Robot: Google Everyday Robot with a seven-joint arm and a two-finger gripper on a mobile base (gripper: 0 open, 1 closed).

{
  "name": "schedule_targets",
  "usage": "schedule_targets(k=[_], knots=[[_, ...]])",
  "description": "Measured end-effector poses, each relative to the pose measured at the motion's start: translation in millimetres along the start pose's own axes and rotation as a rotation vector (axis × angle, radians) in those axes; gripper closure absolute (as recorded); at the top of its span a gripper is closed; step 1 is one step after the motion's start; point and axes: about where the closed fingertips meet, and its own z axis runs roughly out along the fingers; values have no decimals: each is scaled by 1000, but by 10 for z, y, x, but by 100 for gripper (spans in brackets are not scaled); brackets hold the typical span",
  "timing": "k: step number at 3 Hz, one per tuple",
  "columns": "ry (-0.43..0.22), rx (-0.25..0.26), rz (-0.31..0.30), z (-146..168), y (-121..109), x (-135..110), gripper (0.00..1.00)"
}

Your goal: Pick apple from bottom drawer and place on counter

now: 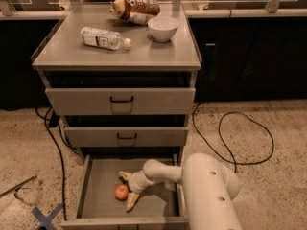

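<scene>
Gripper [125, 190] low in the open bottom drawer [98, 176].
Its fingers are spread wide, with the apple [121, 192] lying between them near the drawer's front.

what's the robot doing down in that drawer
The robot's arm reaches down into the pulled-out bottom drawer. Its gripper is open, with a finger on either side of the apple, which sits on the drawer floor and is not yet lifted. Up on the counter are a water bottle, a white bowl and a snack bag.
</scene>
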Motion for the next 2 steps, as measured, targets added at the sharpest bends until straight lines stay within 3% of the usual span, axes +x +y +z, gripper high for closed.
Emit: schedule_targets(k=[2], knots=[[-51,-29,-39,291,-154,-27,0]])
